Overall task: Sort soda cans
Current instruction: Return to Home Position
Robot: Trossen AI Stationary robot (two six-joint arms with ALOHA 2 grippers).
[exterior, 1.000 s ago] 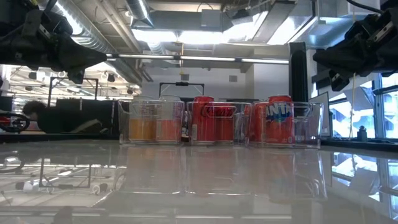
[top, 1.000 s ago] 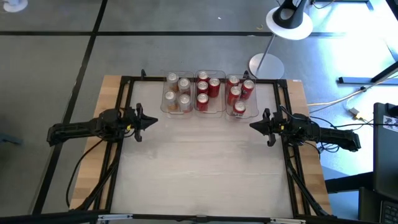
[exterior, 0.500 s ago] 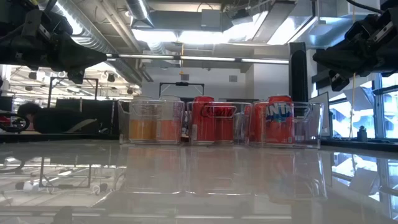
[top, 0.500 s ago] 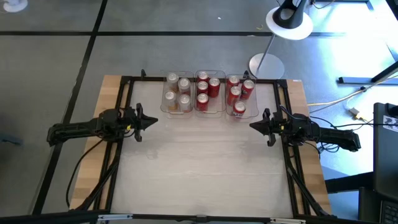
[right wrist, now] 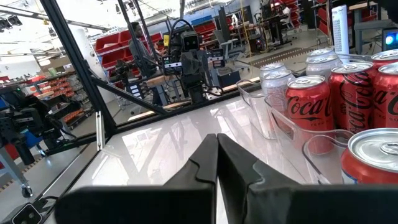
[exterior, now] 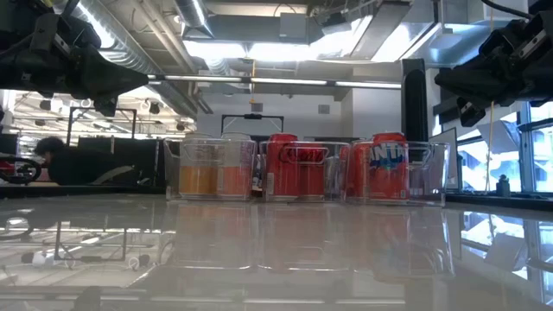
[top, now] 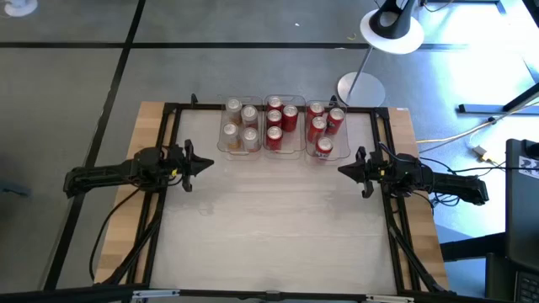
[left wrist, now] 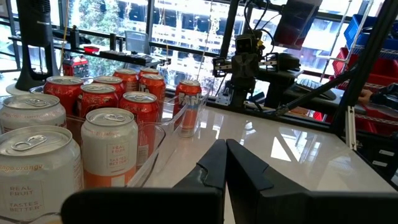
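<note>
Soda cans (top: 275, 118) in bins (top: 290, 145); left pincer (top: 210, 163), right pincer (top: 340, 169) closed, seemingly empty

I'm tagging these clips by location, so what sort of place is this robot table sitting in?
Most likely an industrial robotics lab or workshop: exposed metal ceiling ducts overhead, shelving stacked with red plastic storage bins behind the table, and a bare grey floor marked with dark lines.

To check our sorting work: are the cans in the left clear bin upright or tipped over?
Upright. From above, all four pale cans in the left bin show round silver tops.
</note>
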